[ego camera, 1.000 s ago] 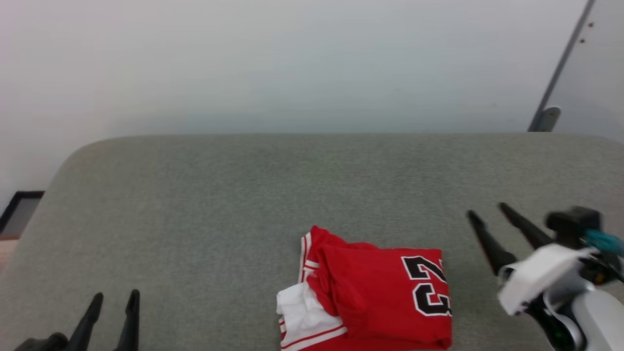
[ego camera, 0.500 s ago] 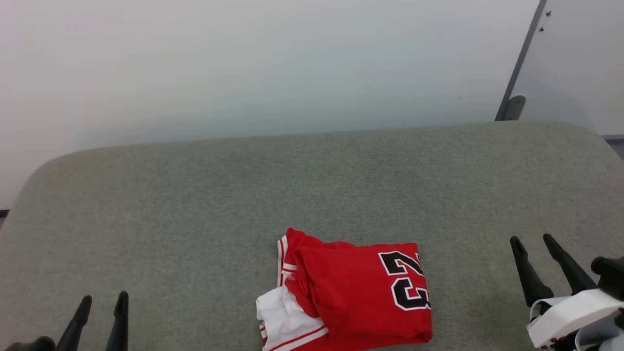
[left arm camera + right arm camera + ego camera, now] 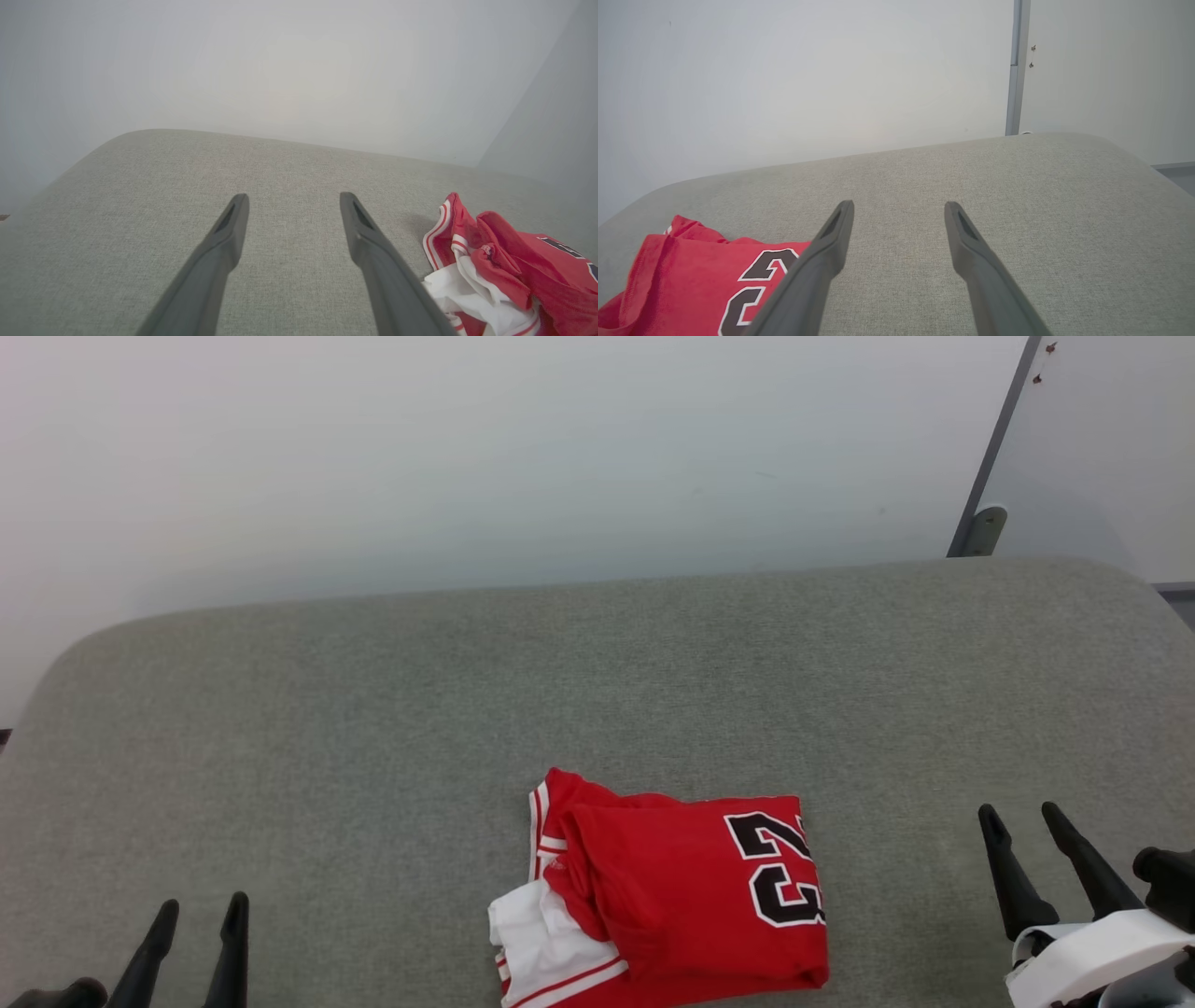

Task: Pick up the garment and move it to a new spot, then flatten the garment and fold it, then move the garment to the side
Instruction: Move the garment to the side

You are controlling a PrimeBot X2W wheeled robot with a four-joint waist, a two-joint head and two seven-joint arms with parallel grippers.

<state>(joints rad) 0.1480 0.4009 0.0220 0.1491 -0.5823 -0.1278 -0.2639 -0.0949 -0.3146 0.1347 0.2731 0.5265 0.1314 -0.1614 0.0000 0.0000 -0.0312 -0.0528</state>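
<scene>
Head view: one folded garment (image 3: 672,887) sits at the grey tabletop's (image 3: 373,709) near edge, between two claws. Left claw (image 3: 203,903) and right claw (image 3: 1018,810) are both spread wide, empty, well apart from it.

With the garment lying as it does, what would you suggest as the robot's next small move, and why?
Probably ease the right pincer left toward the garment's right edge to grasp it. It lies folded at the front middle of the grey cushion, not aside; the right pincer and left pincer stand open, clear of it, the right looking nearer.
</scene>
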